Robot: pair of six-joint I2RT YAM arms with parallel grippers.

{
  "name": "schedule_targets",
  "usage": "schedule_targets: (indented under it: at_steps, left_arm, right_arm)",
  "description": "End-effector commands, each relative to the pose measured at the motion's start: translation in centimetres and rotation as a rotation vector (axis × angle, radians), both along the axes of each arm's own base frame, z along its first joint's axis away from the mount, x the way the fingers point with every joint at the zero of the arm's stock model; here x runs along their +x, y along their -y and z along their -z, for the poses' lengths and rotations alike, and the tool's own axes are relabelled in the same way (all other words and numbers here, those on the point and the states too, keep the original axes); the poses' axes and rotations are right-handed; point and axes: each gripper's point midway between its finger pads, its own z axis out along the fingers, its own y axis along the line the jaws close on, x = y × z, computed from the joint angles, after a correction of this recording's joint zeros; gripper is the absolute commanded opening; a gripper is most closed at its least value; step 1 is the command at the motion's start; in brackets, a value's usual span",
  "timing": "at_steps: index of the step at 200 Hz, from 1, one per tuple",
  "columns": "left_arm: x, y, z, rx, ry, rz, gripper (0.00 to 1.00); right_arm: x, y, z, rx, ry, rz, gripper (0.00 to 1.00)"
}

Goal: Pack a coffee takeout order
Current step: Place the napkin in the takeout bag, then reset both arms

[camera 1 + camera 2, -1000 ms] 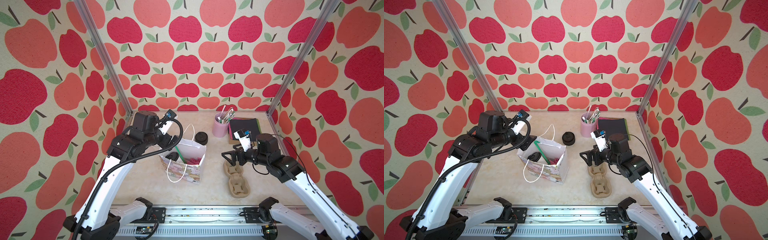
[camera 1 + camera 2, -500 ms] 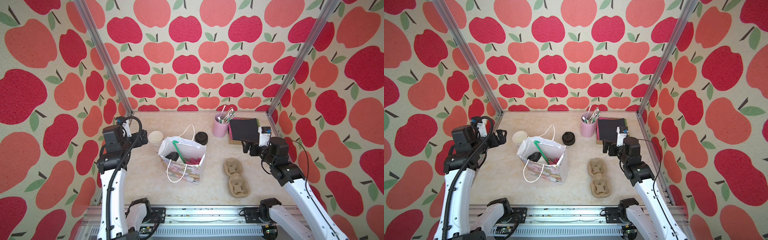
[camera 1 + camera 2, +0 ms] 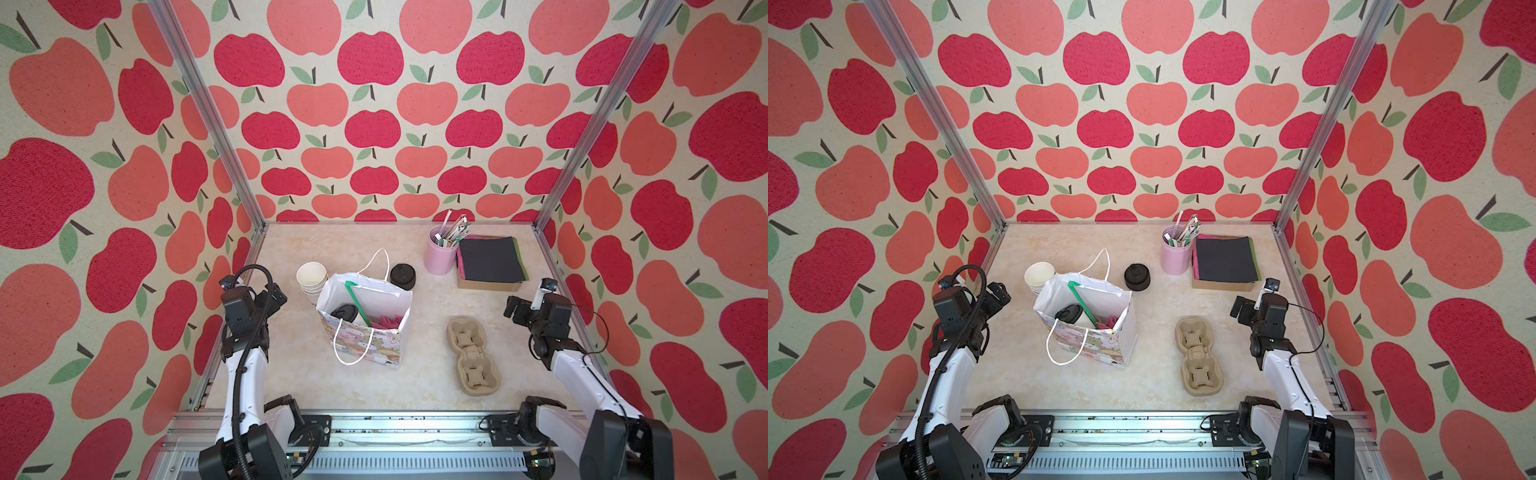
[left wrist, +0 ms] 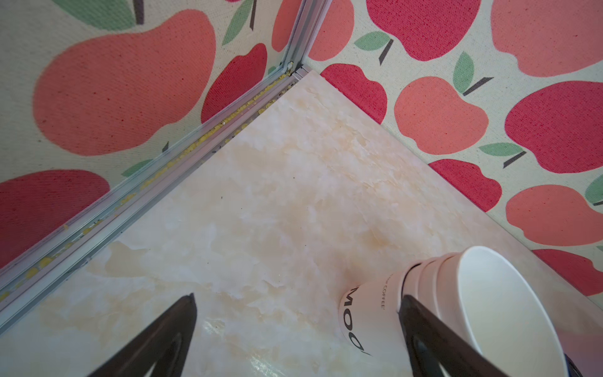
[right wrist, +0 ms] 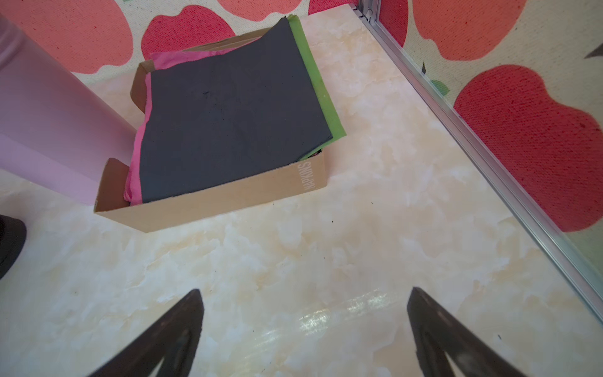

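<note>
A patterned paper bag stands open mid-table in both top views. Inside it are the white cup with its black lid, the green straw leaning against the bag's wall, and the magenta-pink napkin. My left gripper hangs open by the left wall, well apart from the bag. In the left wrist view its fingertips are spread wide with tabletop and the lower part of the white cup stack showing between them. My right gripper is open near the right wall. The right wrist view shows bare table between its fingertips.
A stack of lidless white cups stands behind the bag on its left, and spare black lids on its right. At the back right are a pink straw holder and a napkin box. A cardboard cup carrier lies right of the bag.
Both arms have pulled back from the middle to the sides: the left from over the bag, the right from over the cup carrier. Both grippers stayed open.
</note>
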Motion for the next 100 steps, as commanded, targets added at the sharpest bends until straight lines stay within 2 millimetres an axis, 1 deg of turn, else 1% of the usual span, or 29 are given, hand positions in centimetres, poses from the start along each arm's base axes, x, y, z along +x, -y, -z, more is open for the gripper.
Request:
schedule_targets:
  at_steps: [1, 17, 20, 22, 25, 36, 38, 44, 59, 67, 80, 89, 100]
  left_arm:
    - [1.1, -2.7, -1.4, 0.092, 0.124, -0.109, 0.99]
    - [1.6, -3.2, -0.3, 0.116, 0.129, -0.127, 0.99]
    - [1.7, -3.3, -0.4, 0.122, 0.140, -0.135, 0.99]
    - [1.8, -3.3, 0.2, 0.122, 0.128, -0.138, 0.99]
    - [1.9, -3.4, 0.6, 0.124, 0.126, -0.141, 0.99]
    - [2.4, -3.4, 1.3, 0.149, 0.128, -0.146, 0.99]
    - [2.4, -3.4, 1.2, 0.157, 0.134, -0.147, 0.99]
    - [2.8, -3.2, 1.7, 0.173, 0.130, -0.138, 0.99]
    - [3.8, -2.4, 2.2, 0.236, 0.132, -0.094, 0.99]
    - [4.3, -2.0, 2.6, 0.227, 0.136, -0.079, 0.99]
    - [5.0, -1.1, 2.5, 0.222, 0.147, -0.026, 0.99]
    - [5.3, -0.5, 1.9, 0.253, 0.170, -0.005, 0.99]
    - [5.6, 0.3, 1.1, 0.308, 0.209, 0.023, 0.99]
  right_arm:
    - [2.0, 0.2, -1.1, -0.063, 0.113, -0.036, 0.99]
    - [2.7, -0.1, -0.2, -0.071, 0.125, -0.061, 0.99]
    - [2.9, -0.1, -0.3, -0.070, 0.136, -0.065, 0.99]
    - [3.0, -0.1, -0.2, -0.067, 0.135, -0.064, 0.99]
    - [3.2, -0.1, -0.1, -0.062, 0.128, -0.064, 0.99]
    - [3.8, -0.2, -0.2, -0.057, 0.131, -0.076, 0.99]
    - [4.0, -0.3, -0.3, -0.058, 0.137, -0.081, 0.99]
    - [4.4, -0.4, -0.4, -0.063, 0.153, -0.089, 0.99]
    - [5.1, -0.5, -0.7, -0.063, 0.188, -0.098, 0.99]
    - [5.5, -0.6, -0.9, -0.062, 0.208, -0.108, 0.99]
    - [6.1, -1.0, -0.9, -0.056, 0.225, -0.126, 0.99]
    - [6.6, -1.3, -1.0, -0.062, 0.231, -0.152, 0.99]
    - [6.8, -1.5, -0.6, -0.073, 0.234, -0.174, 0.99]
